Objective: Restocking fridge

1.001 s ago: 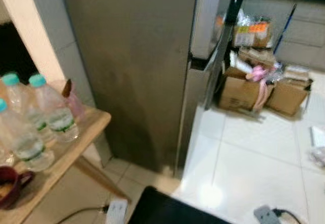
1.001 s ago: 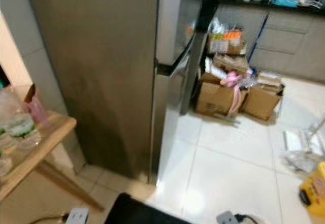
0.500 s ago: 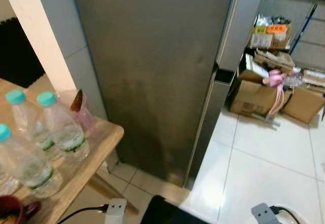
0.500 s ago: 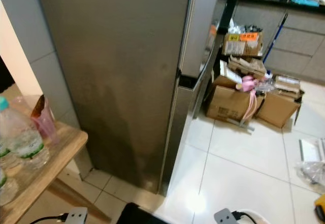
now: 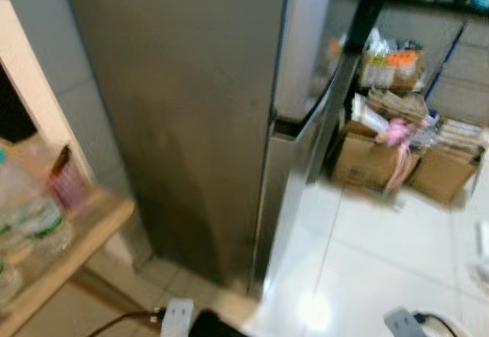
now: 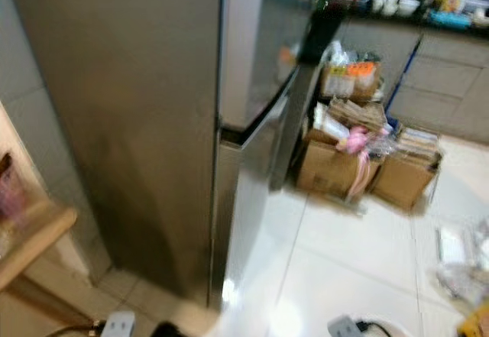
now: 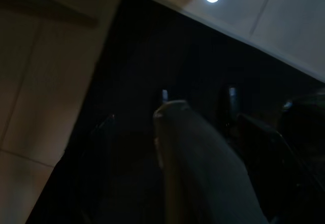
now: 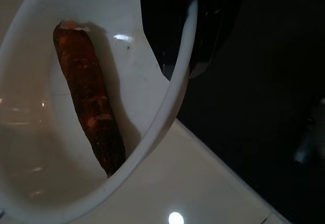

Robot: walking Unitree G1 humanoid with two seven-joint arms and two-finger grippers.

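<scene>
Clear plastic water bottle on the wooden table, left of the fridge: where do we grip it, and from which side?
Probably around the round body of the clear plastic water bottle, near the green label band, with the fingers level, since it stands upright. Come in from the robot's side of the wooden table: a pink cup stands close on the far side, toward the grey fridge. The view is blurred, so confirm first.

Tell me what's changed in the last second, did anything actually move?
Both grippers moved a little, and the camera swung, first left, then back right: the wooden table with its water bottles slid toward the picture's left edge. The fridge stays closed, the cardboard boxes lie unmoved, and the white bowl holds a sweet potato.
</scene>
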